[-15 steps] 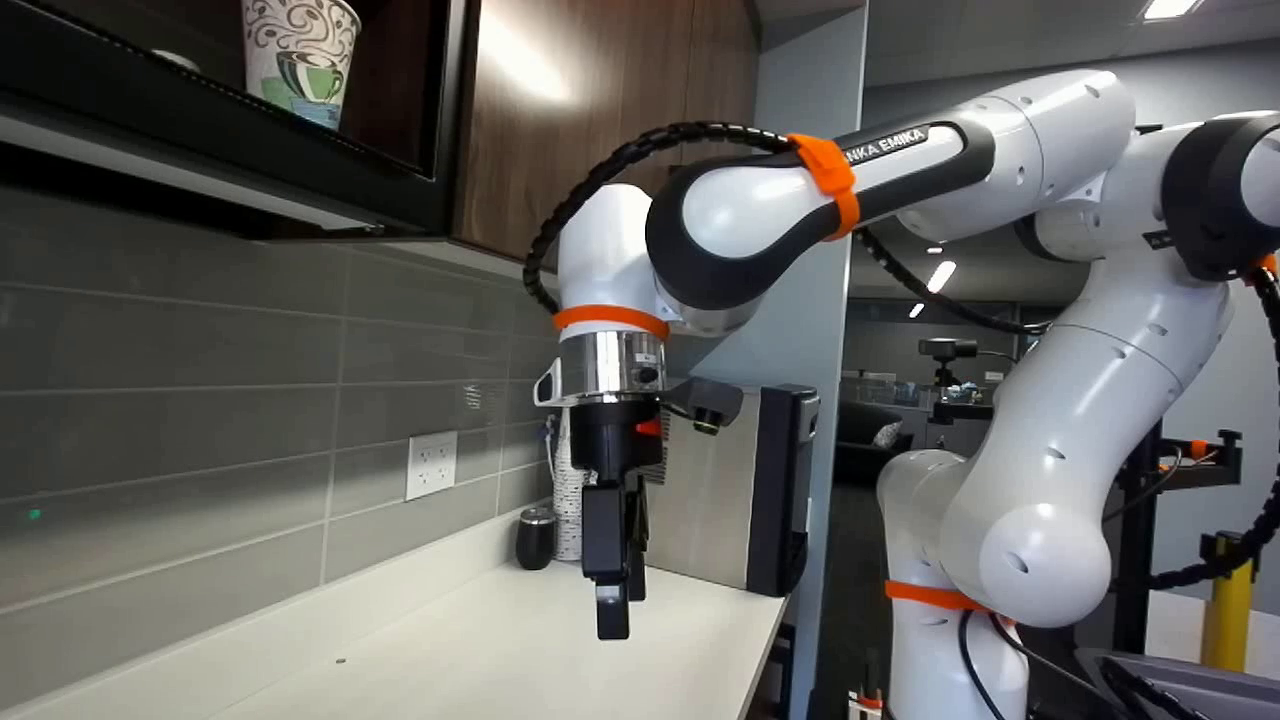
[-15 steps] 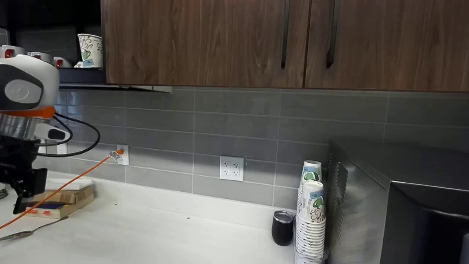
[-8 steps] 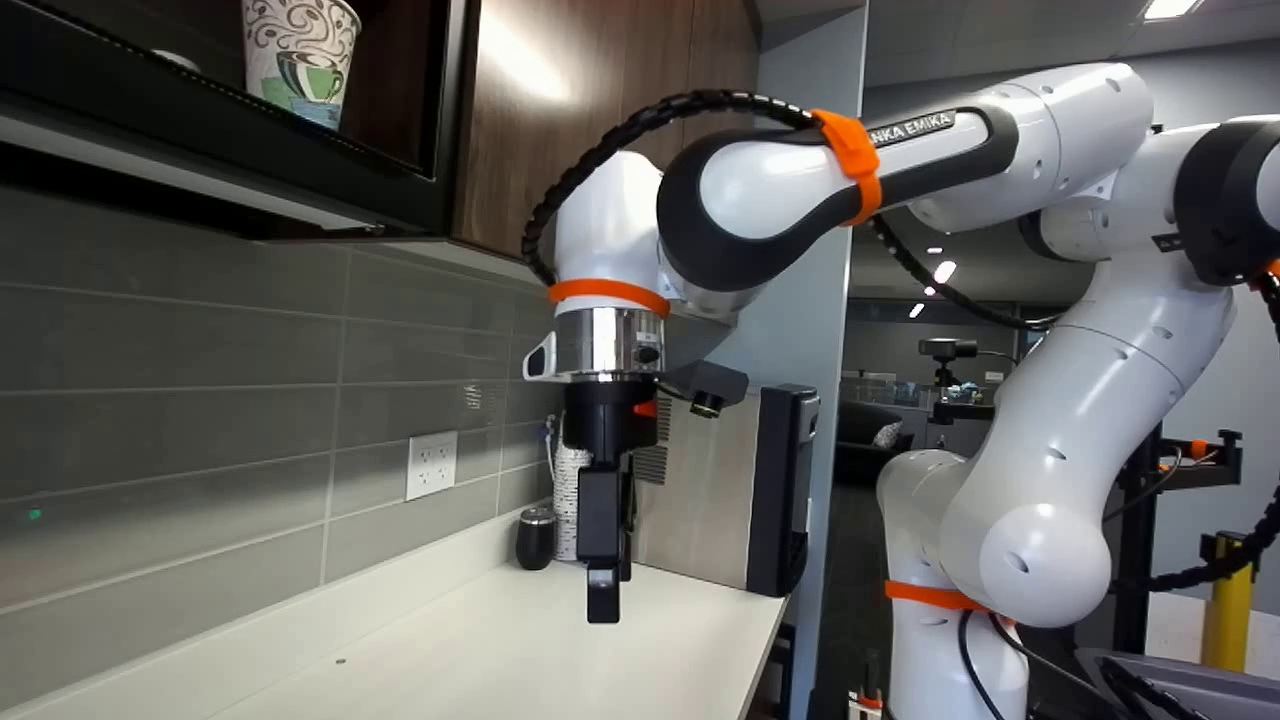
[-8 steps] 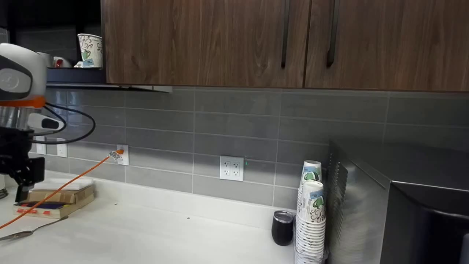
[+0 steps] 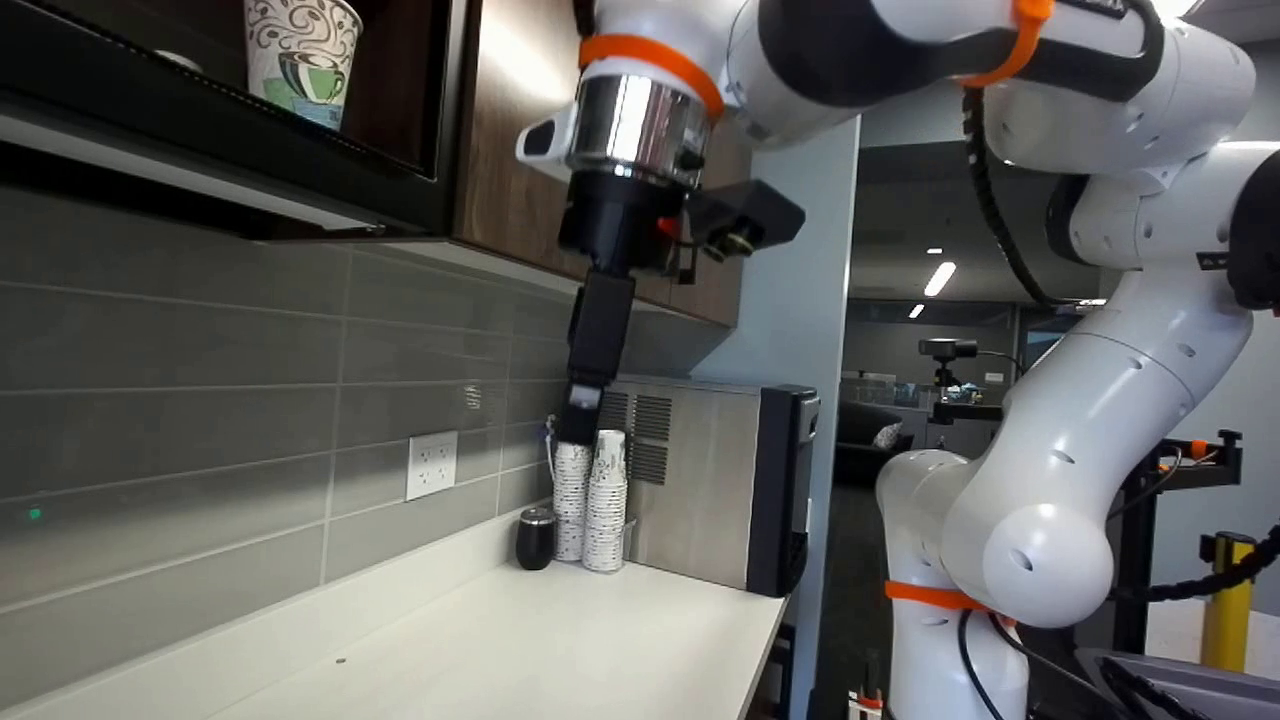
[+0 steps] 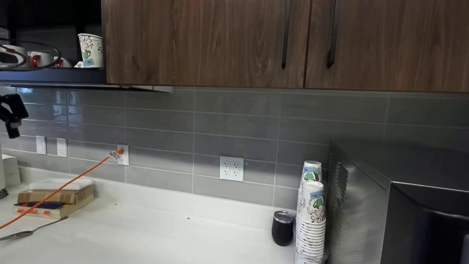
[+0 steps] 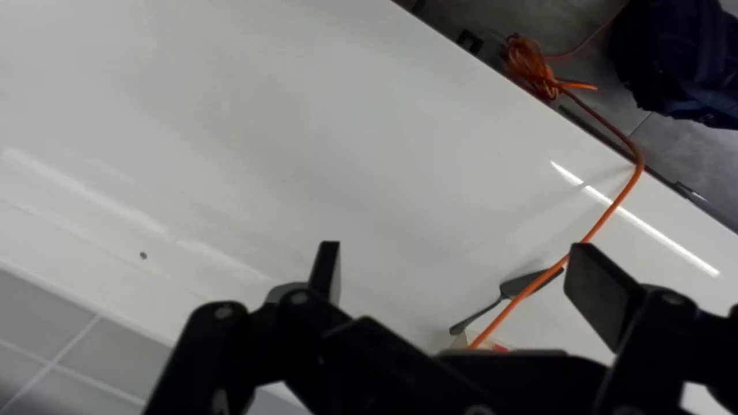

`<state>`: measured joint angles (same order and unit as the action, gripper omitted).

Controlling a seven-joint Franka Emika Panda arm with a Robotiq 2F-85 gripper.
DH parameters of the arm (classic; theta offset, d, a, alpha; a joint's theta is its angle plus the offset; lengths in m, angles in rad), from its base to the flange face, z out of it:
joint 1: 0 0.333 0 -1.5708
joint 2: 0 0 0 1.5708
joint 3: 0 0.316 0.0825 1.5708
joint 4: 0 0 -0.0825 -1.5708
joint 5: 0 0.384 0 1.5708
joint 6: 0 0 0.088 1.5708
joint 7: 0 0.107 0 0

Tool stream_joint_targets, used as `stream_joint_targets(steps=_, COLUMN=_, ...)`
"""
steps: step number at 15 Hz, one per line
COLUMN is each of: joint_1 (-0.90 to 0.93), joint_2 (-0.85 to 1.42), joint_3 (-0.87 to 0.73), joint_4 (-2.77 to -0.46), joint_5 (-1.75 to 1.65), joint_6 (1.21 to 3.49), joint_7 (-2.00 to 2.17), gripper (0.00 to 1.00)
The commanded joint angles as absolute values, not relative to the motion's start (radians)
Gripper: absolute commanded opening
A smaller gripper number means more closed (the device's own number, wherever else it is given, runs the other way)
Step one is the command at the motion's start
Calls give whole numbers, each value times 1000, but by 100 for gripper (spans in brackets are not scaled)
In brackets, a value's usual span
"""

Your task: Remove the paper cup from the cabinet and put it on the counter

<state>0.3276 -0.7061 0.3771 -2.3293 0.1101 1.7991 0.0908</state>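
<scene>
The paper cup (image 5: 302, 62), white with a green and dark print, stands upright near the front edge of the open shelf of the cabinet (image 5: 560, 150). It also shows beside the wood-grain door in an exterior view (image 6: 91, 50). My gripper (image 5: 578, 425) is in the air, below the shelf level and well apart from the cup, tilted with its fingers pointing down. In the wrist view my gripper (image 7: 452, 253) has its fingers wide apart with nothing between them. The counter (image 7: 259, 144) lies below it; the cup is out of the wrist view.
White and red mugs (image 6: 40, 59) stand on the shelf near the cup. Cup stacks (image 6: 310, 231), a black tumbler (image 6: 283, 228) and a steel machine (image 5: 690, 480) stand at one counter end. An orange cord (image 6: 73, 179) crosses a spatula (image 6: 25, 233) and books (image 6: 55, 205).
My gripper has risen well above the counter and tilted from vertical. In an exterior view the arm has nearly left the picture on the left. The paper cup has not moved.
</scene>
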Motion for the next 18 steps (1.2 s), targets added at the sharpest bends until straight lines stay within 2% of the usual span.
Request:
stream_joint_targets(steps=1, joint_1=323, joint_2=-703, joint_3=401, joint_4=-2168, joint_5=54, joint_6=1729, joint_7=103, gripper=100)
stream_joint_targets(steps=10, joint_1=248, joint_2=-653, joint_3=448, joint_4=-1874, joint_5=40, joint_6=1809, joint_7=214, gripper=100)
stream_joint_targets(steps=18, joint_1=128, joint_2=-559, joint_3=510, joint_4=-1684, joint_5=-113, joint_6=1999, joint_7=263, gripper=100)
